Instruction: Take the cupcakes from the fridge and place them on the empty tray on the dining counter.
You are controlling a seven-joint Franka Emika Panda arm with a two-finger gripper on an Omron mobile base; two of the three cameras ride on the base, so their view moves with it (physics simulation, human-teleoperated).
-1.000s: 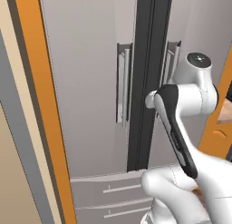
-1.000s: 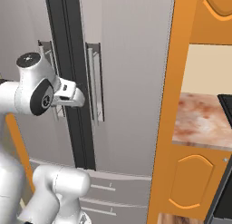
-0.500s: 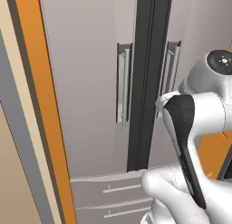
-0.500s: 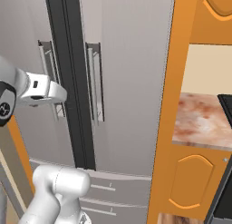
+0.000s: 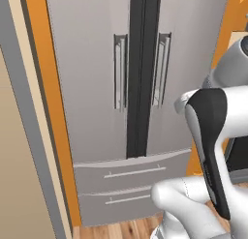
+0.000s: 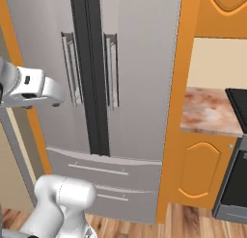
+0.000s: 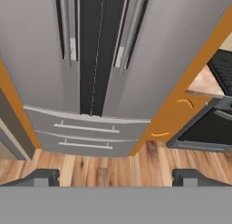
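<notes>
We face the fridge (image 5: 126, 88), both doors closed, the two bar handles (image 5: 120, 71) flanking its black centre strip and two drawers (image 5: 131, 172) below. Our tool (image 7: 116, 177) hangs spread wide and empty, well apart from the doors, above the wooden floor (image 7: 118, 164). To the right, a marbled bench (image 6: 207, 112) sits between orange cabinets (image 6: 200, 169).

no readable text, labels or nos. anywhere; fridge (image 5: 97, 64) doors are plain.
</notes>
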